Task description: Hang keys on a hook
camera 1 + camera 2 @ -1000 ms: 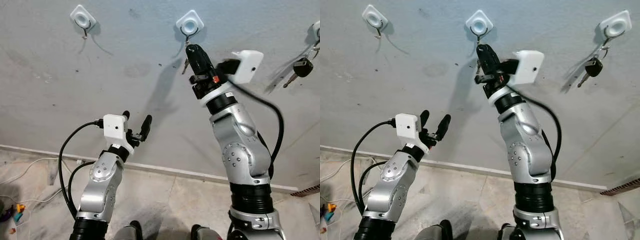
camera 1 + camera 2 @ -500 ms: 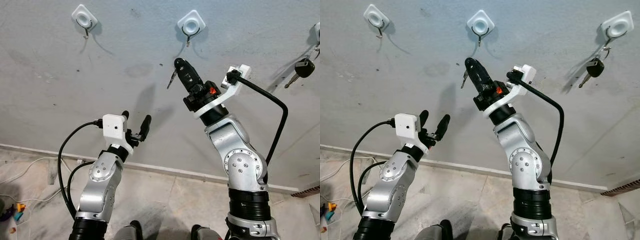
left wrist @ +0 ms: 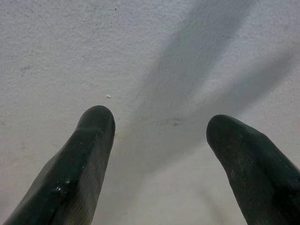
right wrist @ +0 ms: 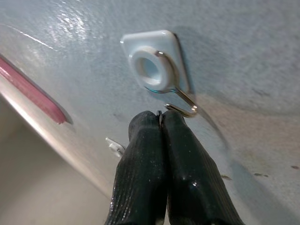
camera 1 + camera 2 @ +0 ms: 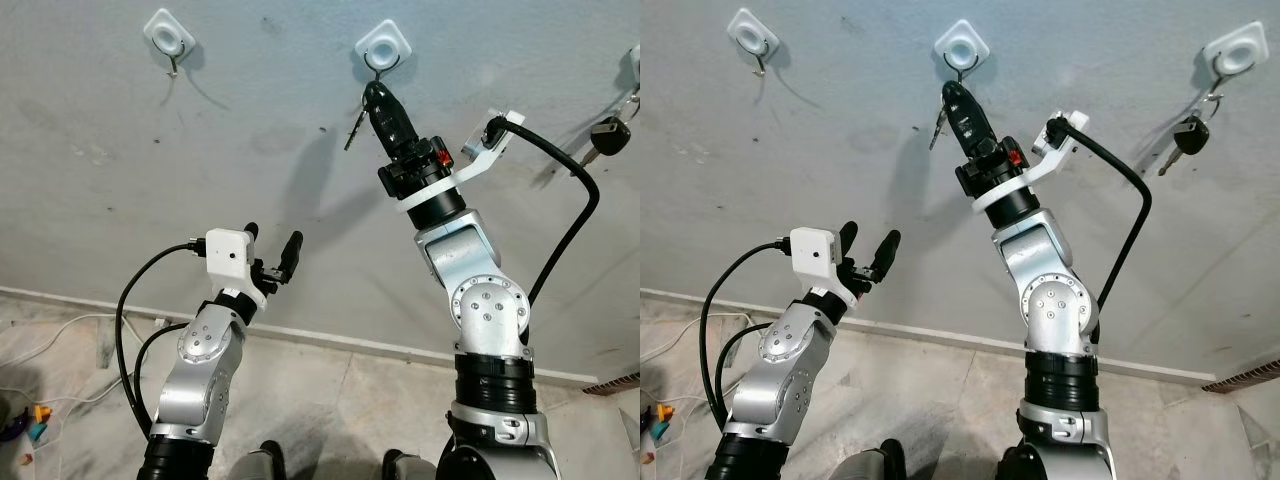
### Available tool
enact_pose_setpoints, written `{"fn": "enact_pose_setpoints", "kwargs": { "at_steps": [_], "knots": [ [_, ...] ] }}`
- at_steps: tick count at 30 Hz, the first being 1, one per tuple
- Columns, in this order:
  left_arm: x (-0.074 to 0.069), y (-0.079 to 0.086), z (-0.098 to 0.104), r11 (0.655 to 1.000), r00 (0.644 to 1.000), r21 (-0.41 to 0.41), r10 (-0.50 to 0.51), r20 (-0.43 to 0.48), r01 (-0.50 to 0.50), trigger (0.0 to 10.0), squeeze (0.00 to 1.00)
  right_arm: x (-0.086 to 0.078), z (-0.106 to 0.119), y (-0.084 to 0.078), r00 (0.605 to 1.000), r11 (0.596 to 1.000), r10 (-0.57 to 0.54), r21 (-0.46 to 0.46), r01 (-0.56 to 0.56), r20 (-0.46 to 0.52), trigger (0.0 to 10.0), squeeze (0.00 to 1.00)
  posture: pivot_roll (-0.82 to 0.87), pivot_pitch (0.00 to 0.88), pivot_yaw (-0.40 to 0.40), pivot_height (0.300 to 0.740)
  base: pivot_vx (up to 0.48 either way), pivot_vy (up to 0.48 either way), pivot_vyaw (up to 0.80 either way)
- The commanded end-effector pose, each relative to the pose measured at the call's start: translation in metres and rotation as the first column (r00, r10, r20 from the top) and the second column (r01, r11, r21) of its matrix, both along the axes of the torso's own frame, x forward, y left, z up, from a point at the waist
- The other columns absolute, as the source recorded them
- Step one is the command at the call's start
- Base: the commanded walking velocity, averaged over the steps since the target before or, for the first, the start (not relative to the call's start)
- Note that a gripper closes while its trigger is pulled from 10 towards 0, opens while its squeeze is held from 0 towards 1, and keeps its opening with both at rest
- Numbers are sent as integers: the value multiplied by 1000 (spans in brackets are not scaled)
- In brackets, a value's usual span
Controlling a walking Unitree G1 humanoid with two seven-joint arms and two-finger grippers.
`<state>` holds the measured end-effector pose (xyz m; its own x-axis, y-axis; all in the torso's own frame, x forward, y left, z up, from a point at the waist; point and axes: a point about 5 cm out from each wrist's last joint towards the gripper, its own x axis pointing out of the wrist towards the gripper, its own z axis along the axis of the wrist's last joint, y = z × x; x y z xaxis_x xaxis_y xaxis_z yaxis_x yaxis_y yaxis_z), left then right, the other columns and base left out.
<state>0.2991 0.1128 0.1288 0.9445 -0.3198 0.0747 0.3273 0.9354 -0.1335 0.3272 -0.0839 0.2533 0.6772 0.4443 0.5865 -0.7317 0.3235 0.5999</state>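
While the robot is facing a pale grey plaster wall (image 5: 120,130), its right end effector (image 5: 377,98) is reaching up with both black fingers clenched on a small silver key ring with keys (image 5: 352,135), the keys dangling just left of the fingertips. The tips are sitting directly beneath the middle white square-backed wire hook (image 5: 380,52); the right wrist view is showing a sliver of ring pinched between the fingers (image 4: 187,159) and almost touching the hook's upturned metal tip (image 4: 186,108).

To do this step well, the ring probably needs lifting slightly above that tip, then easing toward the wall and lowering before the fingers let go; releasing early risks dropping the keys.

Three wall hooks are showing: the far-left one (image 5: 166,35) bare, the middle one bare, and the right one (image 5: 1232,52) already carrying one black-headed key (image 5: 1188,134).

Lower left, the left end effector (image 5: 271,245) is hovering with fingers spread and empty.
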Motion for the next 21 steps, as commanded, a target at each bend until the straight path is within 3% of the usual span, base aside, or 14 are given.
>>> {"fn": "enact_pose_setpoints", "kwargs": {
  "at_steps": [1,10,21],
  "knots": [
    [-3,3,-1,1000,1000,10,-2,-6,3,10000,0,1,6,8,999,999,30,42,-31,21,10000,0,15,213,113,740,0,0,0],
    [-4,4,-1,1000,1000,11,-3,-7,3,10000,0,6,7,9,998,993,48,106,-51,32,10000,0,21,214,115,740,0,0,0],
    [-3,3,0,1000,1000,8,-5,-5,6,10000,0,1,13,4,993,992,74,96,-83,92,10000,0,20,211,116,740,0,0,0]
  ]
}}
